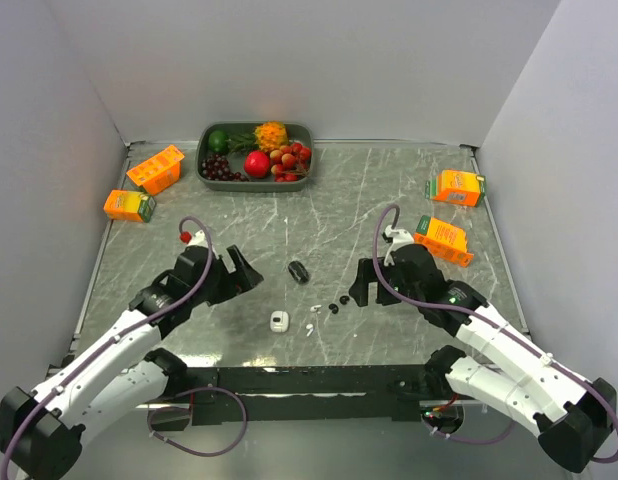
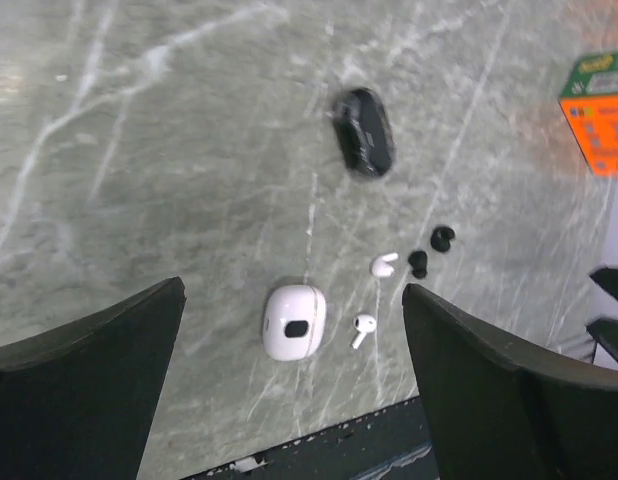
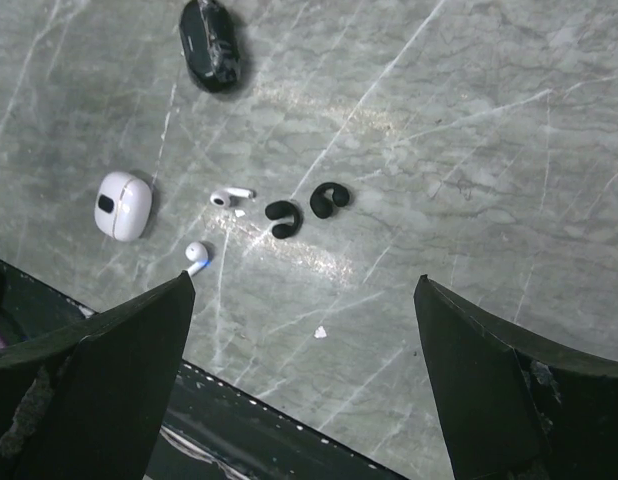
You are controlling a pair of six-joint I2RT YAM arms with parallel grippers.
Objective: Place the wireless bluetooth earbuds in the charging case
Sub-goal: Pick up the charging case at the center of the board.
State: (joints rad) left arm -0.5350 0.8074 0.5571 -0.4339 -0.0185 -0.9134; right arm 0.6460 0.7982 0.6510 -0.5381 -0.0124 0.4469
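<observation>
Four earbuds (image 3: 279,210) — just ahead of right gripper (image 3: 304,282)

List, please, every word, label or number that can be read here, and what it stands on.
No text is legible.
Orange cartons: printed labels, too small or blurred to read, also in the left wrist view.
White case, black case: no lettering visible.
</observation>
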